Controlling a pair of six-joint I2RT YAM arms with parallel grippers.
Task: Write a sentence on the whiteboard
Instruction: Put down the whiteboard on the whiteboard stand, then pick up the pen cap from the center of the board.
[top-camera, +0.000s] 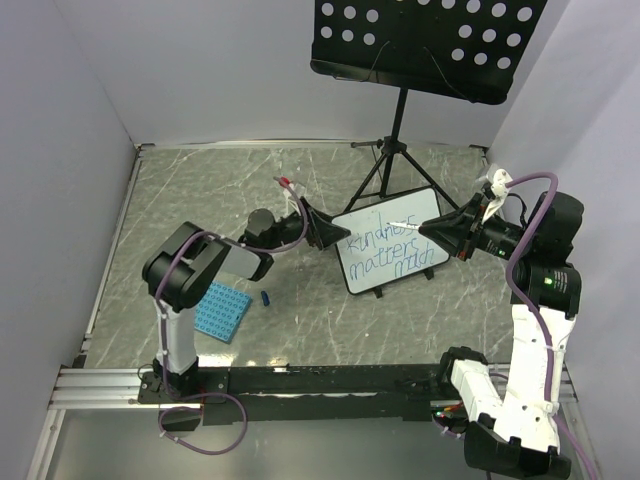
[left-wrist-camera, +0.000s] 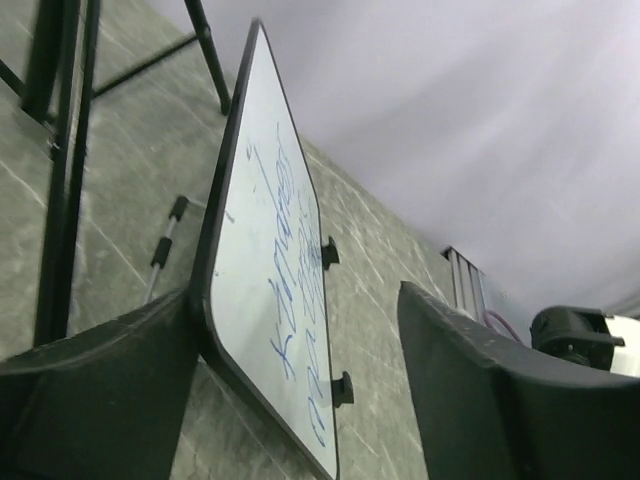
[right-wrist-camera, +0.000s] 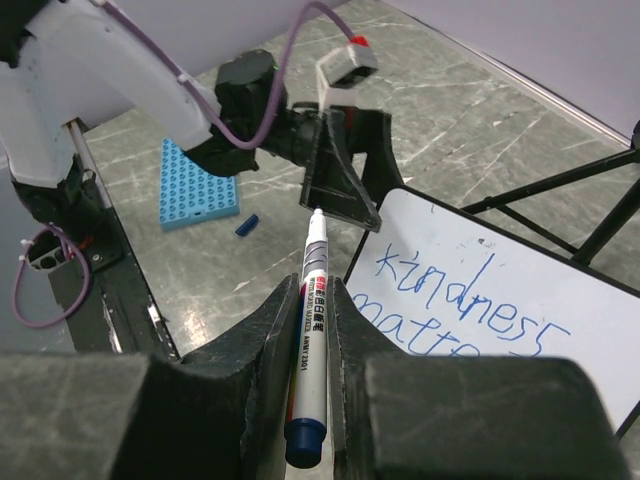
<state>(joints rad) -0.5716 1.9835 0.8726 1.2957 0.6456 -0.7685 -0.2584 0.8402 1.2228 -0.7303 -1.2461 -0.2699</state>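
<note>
The whiteboard (top-camera: 390, 240) stands tilted on its short feet right of the middle of the table. It bears the sentence (top-camera: 385, 250) in blue script. In the left wrist view the whiteboard (left-wrist-camera: 265, 300) has its left corner between my left gripper's (left-wrist-camera: 290, 400) jaws. One finger (left-wrist-camera: 100, 390) is at the board's back and the other (left-wrist-camera: 480, 390) stands well off its face, so the gripper is open. My right gripper (right-wrist-camera: 315, 300) is shut on a white marker (right-wrist-camera: 318, 270) with a blue end. The marker tip points past the whiteboard's (right-wrist-camera: 520, 270) left edge.
A blue studded plate (top-camera: 222, 311) and a small blue cap (top-camera: 266, 297) lie at the front left. The black music stand (top-camera: 430, 40) rises behind the board, its tripod legs (top-camera: 385, 165) spread on the table. Grey walls close in three sides.
</note>
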